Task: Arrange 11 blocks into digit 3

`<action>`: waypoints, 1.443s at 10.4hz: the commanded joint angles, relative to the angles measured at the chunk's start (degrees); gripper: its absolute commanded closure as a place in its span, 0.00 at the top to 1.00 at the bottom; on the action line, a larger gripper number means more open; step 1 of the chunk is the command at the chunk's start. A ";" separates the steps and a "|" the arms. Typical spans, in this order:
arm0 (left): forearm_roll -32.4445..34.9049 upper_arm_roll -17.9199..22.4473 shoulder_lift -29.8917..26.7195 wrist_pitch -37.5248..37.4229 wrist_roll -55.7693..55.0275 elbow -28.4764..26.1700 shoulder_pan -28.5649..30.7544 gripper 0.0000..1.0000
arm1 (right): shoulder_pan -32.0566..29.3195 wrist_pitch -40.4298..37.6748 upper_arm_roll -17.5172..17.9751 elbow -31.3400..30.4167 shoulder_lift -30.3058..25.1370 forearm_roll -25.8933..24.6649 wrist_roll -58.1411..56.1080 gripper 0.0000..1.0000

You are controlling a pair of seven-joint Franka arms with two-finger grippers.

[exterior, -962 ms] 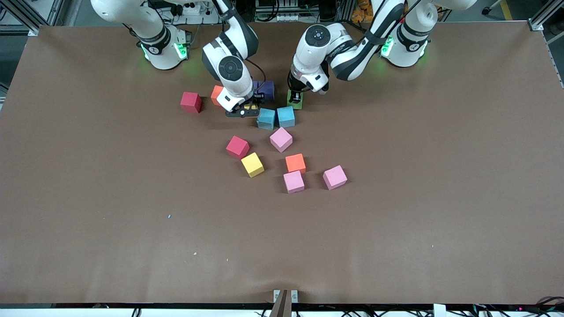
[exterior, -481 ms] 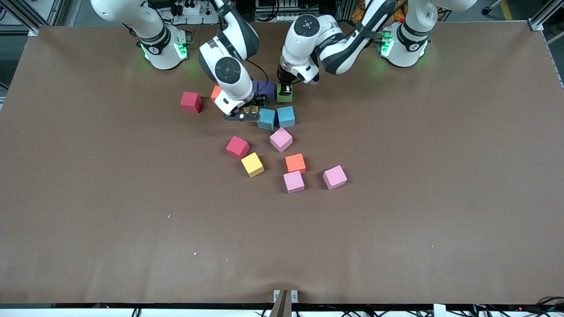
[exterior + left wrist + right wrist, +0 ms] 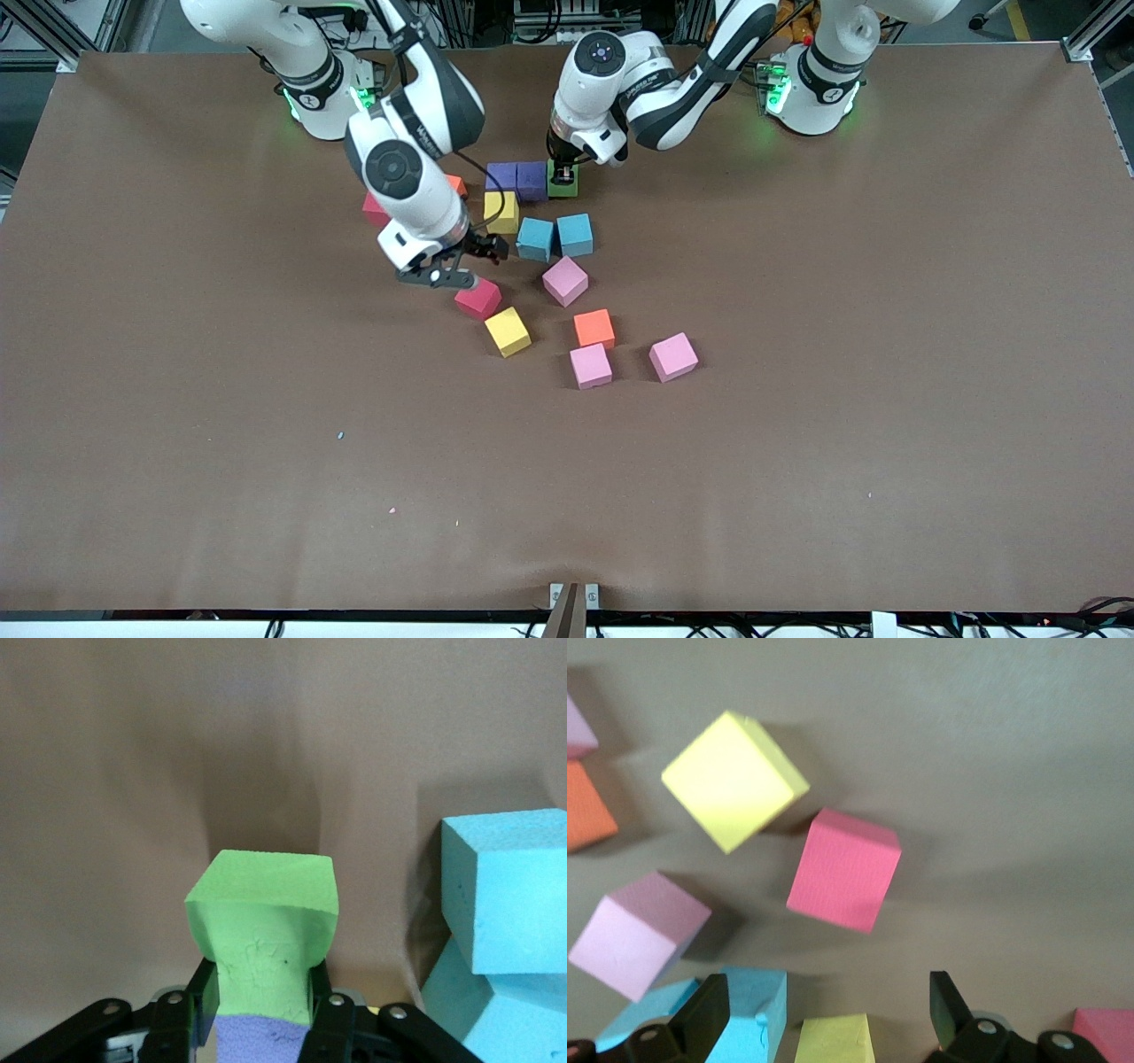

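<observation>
The left gripper (image 3: 562, 171) has its fingers clamped on the green block (image 3: 563, 183), which is held above the brown surface (image 3: 797, 354) by the end of two purple blocks (image 3: 516, 180). The right gripper (image 3: 461, 266) hangs with its fingers spread and empty, just over a red block (image 3: 479, 299), beside a yellow block (image 3: 508, 331).

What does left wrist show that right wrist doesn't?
Left wrist only: the left gripper shut on the green block, a purple block right by it.
Right wrist only: the open right gripper over a red block, plus a yellow block, pink block and orange block.
Both: blue blocks and the brown table.
</observation>
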 commanded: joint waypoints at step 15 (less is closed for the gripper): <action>0.66 0.14 4.96 -1.23 -6.45 3.54 -1.14 0.00 | -1.14 6.41 0.27 3.75 10.44 -0.41 -0.76 1.00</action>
